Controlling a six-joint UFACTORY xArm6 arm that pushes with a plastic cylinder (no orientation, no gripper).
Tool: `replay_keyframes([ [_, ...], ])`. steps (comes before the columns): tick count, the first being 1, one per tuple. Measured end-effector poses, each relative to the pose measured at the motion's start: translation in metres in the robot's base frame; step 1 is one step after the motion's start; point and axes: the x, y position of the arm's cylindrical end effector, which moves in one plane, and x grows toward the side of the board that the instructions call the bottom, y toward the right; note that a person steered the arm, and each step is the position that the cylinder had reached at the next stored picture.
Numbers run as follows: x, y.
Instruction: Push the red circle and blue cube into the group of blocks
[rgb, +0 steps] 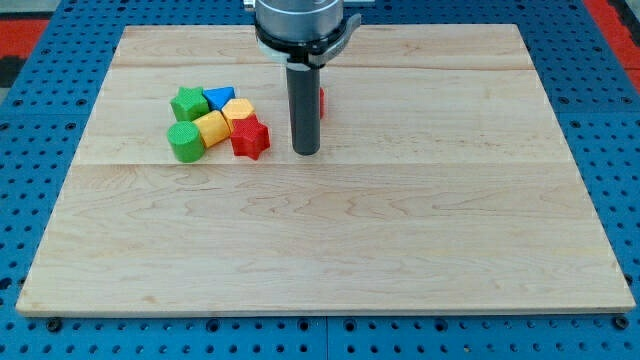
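Observation:
My tip (306, 152) rests on the wooden board (330, 230), just right of a tight group of blocks. The group holds a green star (187, 103), a blue triangle-like block (218, 98), two yellow blocks (211, 127) (240, 109), a green cylinder (184, 142) and a red star (250, 137). The tip is a short gap to the right of the red star, not touching it. A sliver of a red block (321, 101) shows behind the rod on its right side; its shape is hidden. No separate blue cube can be made out.
The arm's round flange (298, 25) hangs over the board's top edge. A blue perforated table (40, 120) surrounds the board on all sides.

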Motion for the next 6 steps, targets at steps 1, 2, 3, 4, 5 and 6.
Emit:
replay_keyframes([
  [1,-0.036,0.084],
  [2,-0.080,0.060],
  [3,-0.078,-0.012],
  [4,-0.073,-0.023],
  [5,-0.073,0.043],
  [6,-0.130,0.021],
])
